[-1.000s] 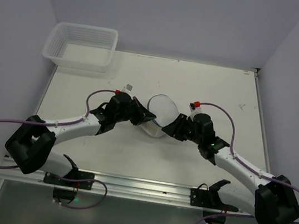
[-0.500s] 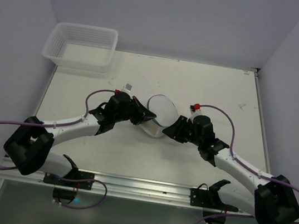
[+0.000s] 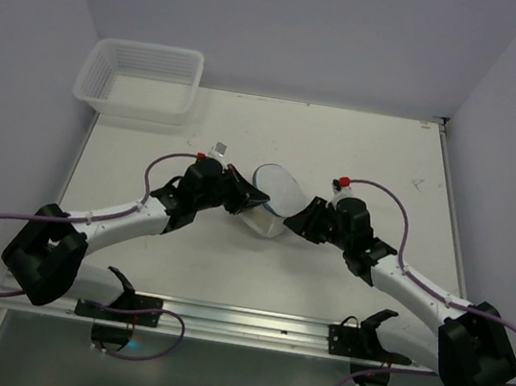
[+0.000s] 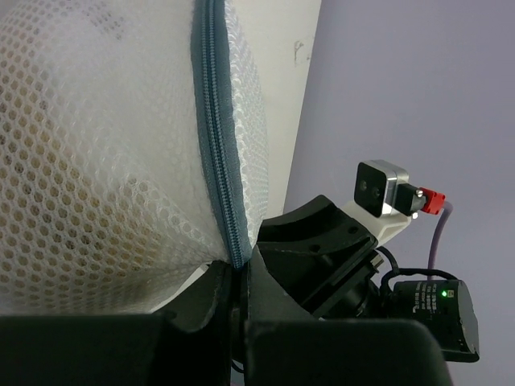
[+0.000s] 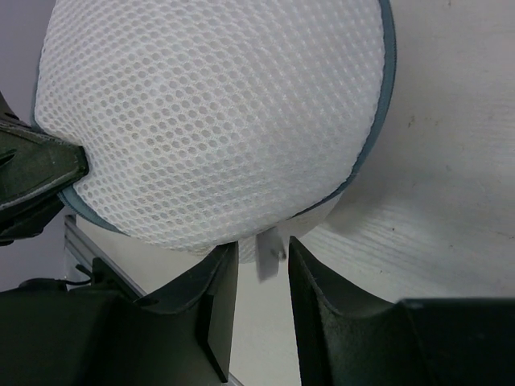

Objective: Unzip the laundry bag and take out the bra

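The latticed plastic basket (image 3: 136, 102) sits at the table's (image 3: 387, 174) far left corner, well apart from the work. At mid-table the left gripper (image 3: 245, 201) is pinched narrow on the laundry bag (image 3: 276, 191), clamping its grey-blue zip rim (image 4: 213, 129). The bag is propped on edge between the two grippers. One dome faces up and far, and the rim appears to run far-left to near-right, though the tilt is hard to read. It looks light, soft mesh that would dent and slide, so the stiffer rim is the better hold. The right gripper (image 5: 261, 281) is slightly parted beneath it. A small white tab (image 5: 269, 256) hangs in the gap, seemingly unpinched.
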Robot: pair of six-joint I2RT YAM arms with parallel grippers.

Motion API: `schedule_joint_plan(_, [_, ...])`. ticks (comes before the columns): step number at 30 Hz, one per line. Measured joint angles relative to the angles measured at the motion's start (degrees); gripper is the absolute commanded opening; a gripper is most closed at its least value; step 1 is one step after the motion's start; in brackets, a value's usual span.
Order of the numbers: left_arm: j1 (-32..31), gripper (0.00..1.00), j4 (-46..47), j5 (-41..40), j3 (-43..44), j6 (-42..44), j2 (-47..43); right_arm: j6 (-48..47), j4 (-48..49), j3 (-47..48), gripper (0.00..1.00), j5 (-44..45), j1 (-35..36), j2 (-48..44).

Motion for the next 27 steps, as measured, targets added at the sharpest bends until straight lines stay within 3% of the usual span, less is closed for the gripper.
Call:
schedule_joint_plan(13, [0.0, 0.0, -0.02, 0.17, -0.2, 0.04, -1.09, -2.32, 0.37, -0.63, 0.3, -0.31, -2.03, -0.96])
schedule_joint_plan(20, [0.04, 0.0, -0.39, 0.15, -0.9, 0.31, -2.03, -5.29, -0.31, -0.63, 0.42, -0.61, -2.16, -3.26])
schedule_joint_plan(27, [1.16, 0.0, -0.72, 0.85, -1.51, 1.6, -2.38, -10.05, -2.82, -0.61, 0.42, -1.03, -3.15, -6.95])
